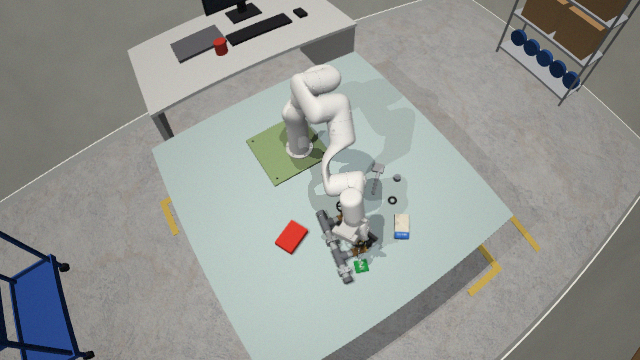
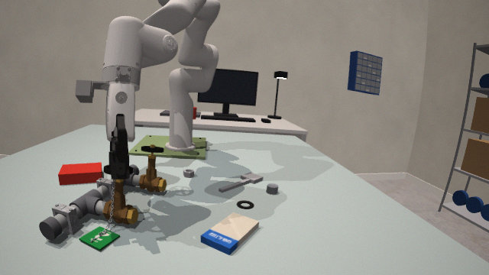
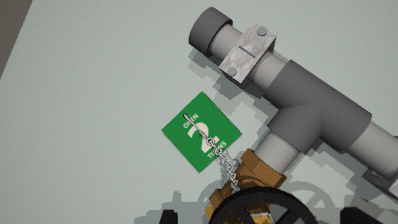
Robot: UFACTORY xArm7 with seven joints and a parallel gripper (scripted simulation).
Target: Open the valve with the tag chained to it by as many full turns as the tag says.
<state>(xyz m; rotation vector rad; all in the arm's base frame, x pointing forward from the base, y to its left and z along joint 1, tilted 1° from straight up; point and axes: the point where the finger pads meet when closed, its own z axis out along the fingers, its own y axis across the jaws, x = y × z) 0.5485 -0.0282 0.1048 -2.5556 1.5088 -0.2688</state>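
Note:
A grey pipe lies on the table and carries two brass valves with black handwheels. The near valve has a chain running to a green tag that reads "OPEN 2 TURNS". The far valve has no tag. My gripper is open and points straight down over the tagged valve. Its fingers stand on either side of that valve's handwheel, apart from the rim. Most of the handwheel is hidden in the top and exterior views.
A red block lies left of the pipe. A blue-and-white box, a black ring, a grey cap, a grey nut and a grey hammer-like tool lie to the right.

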